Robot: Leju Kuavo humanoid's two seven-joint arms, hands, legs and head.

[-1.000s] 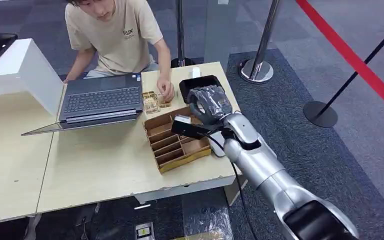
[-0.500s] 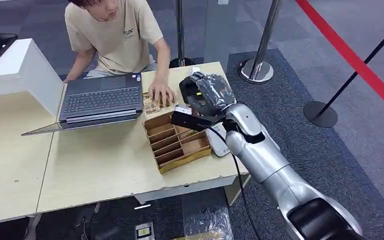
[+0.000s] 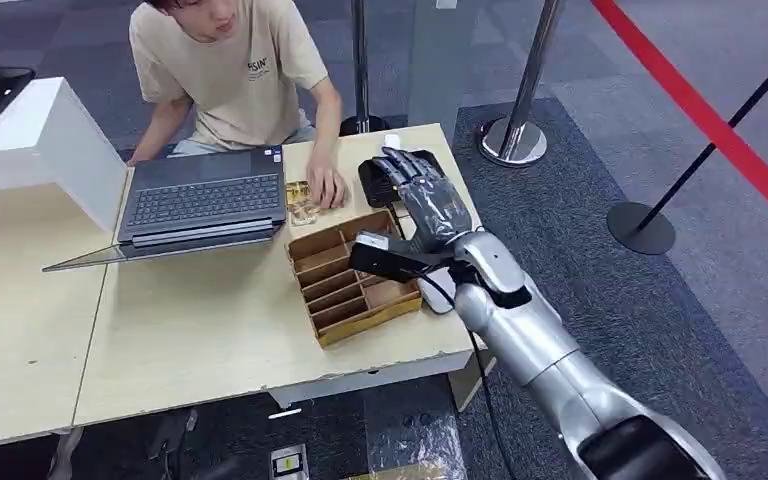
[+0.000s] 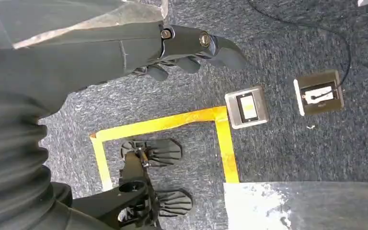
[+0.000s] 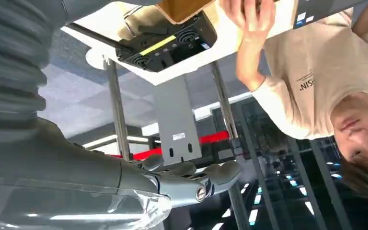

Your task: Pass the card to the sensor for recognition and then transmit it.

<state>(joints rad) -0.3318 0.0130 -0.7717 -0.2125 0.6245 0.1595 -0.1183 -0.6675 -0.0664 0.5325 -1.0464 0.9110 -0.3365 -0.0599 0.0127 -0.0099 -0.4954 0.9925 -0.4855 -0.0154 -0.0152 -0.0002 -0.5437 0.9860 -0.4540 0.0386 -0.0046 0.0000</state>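
Observation:
My right hand (image 3: pixel 428 203) reaches across the table with its fingers stretched out and nothing in them, hovering over the near right part of the black sensor box (image 3: pixel 385 172). From the right wrist view the sensor box (image 5: pixel 168 42) lies off to the palm side of the straight fingers (image 5: pixel 206 176). A person's hand (image 3: pixel 326 188) rests on some cards (image 3: pixel 300 205) just left of the sensor. I cannot make out a single card in either of my hands. My left hand (image 4: pixel 182 45) hangs over the carpet, holding nothing.
A brown cardboard divider tray (image 3: pixel 352 283) sits under my right forearm, with a white object (image 3: pixel 438 292) beside it. An open laptop (image 3: pixel 203 198) and a white stand (image 3: pixel 40 140) carrying a phone lie to the left. Stanchion posts (image 3: pixel 516 135) stand beyond the table.
My right hand has gone from curled to flat, with fingers stretched over the sensor. The person's hand shifted slightly on the cards.

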